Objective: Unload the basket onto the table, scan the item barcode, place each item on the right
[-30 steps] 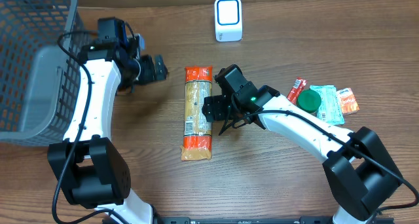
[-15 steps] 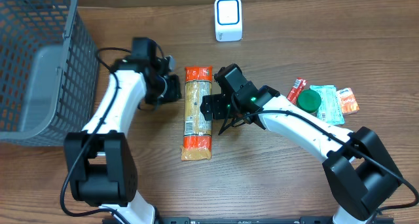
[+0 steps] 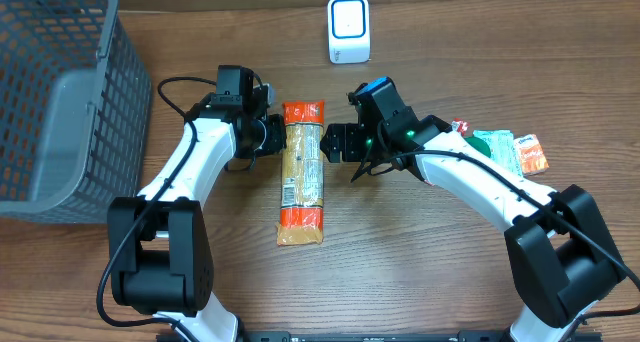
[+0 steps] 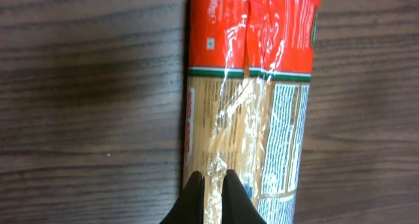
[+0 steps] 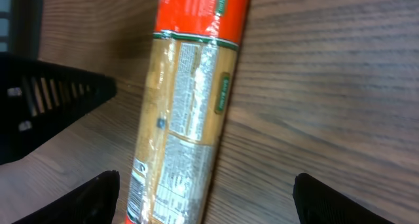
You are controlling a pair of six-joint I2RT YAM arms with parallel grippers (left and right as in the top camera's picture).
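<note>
Closing at the left edge of the spaghetti packet (image 3: 302,172), the left gripper (image 3: 272,138) has just clamped shut, perhaps on its film, while the right gripper (image 3: 336,142) stands open opposite, so pickup for scanning looks begun.

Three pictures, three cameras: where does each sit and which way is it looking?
Overhead: fixed above the table, looking straight down; both arms show, left gripper and right gripper flanking the pasta packet, with basket and scanner.
Left wrist: on the left arm, looking down at the packet's red end; its shut fingers poke in below.
Right wrist: on the right arm, looking down along the packet; its spread fingers sit in the bottom corners.
Shared: both wrist views show the packet.
</note>
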